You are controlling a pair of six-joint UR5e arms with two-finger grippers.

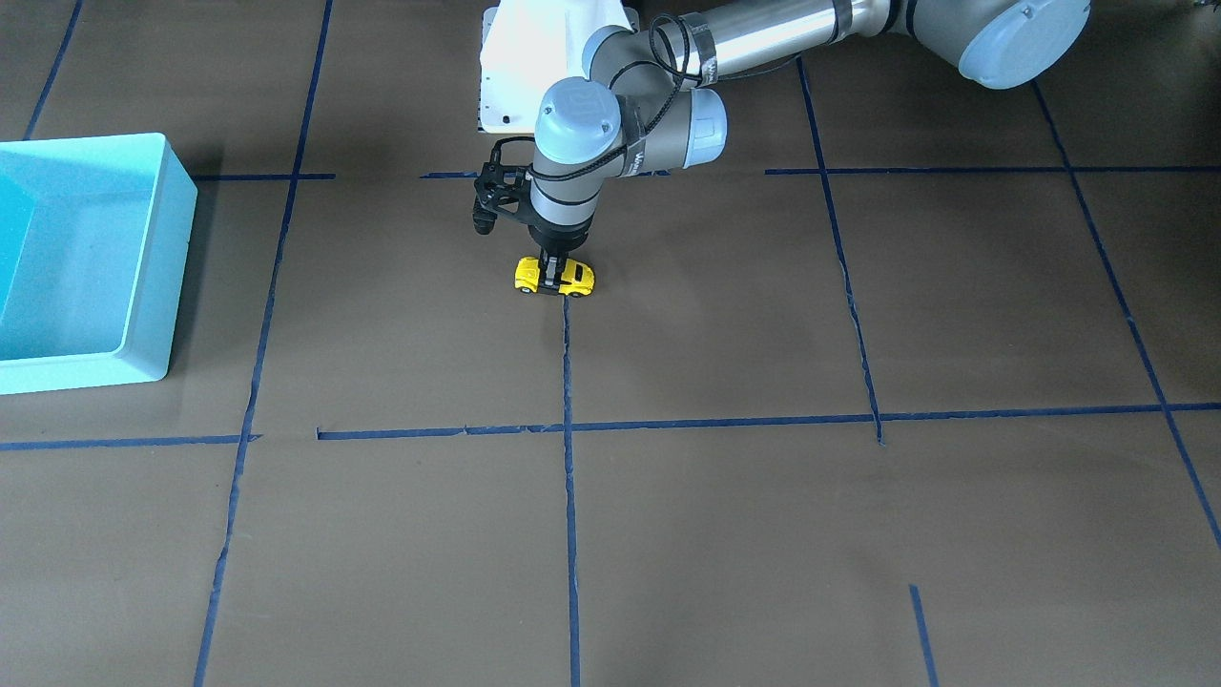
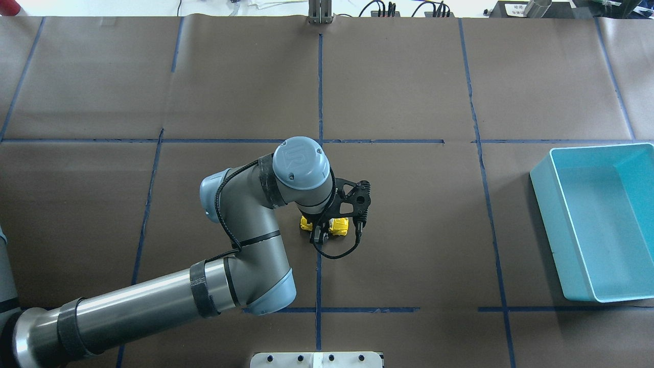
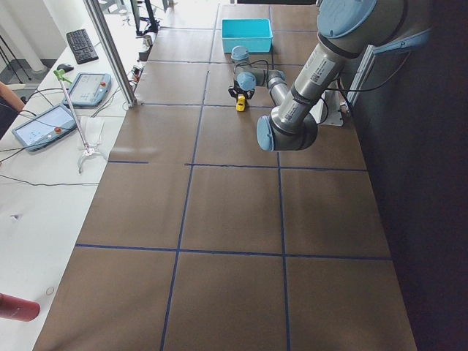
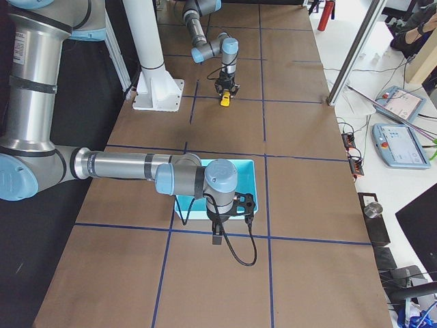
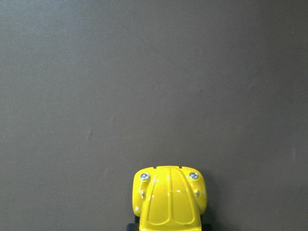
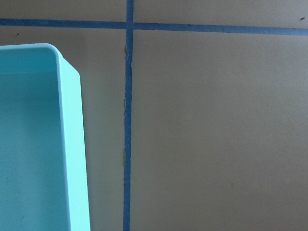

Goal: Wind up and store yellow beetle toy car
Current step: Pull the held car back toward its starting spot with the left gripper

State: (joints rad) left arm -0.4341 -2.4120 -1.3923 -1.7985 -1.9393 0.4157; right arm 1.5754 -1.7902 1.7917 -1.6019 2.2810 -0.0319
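Brown paper covers the table (image 1: pixel 858 534), crossed by strips of blue tape (image 1: pixel 569 477) that mark it into large squares. A turquoise bin (image 1: pixel 157 277) sits at one end of it, with nothing visible inside. The yellow car (image 1: pixel 578 277) is well apart from the bin, out toward the middle of the table, right way up and low on the paper beside a tape line. The left gripper (image 1: pixel 552 279) points straight down over the car, its two black fingers closed against the car's sides across the middle of the body. From the left wrist camera only the car's rounded yellow nose shows at the bottom edge, with bare paper beyond it.

The right gripper (image 4: pixel 216 236) hangs just outside a corner of the bin, pointing down at the paper. It appears only in the side view, too small to tell whether its fingers are apart or together. Its wrist camera looks down on the bin's corner and a tape crossing beside it.
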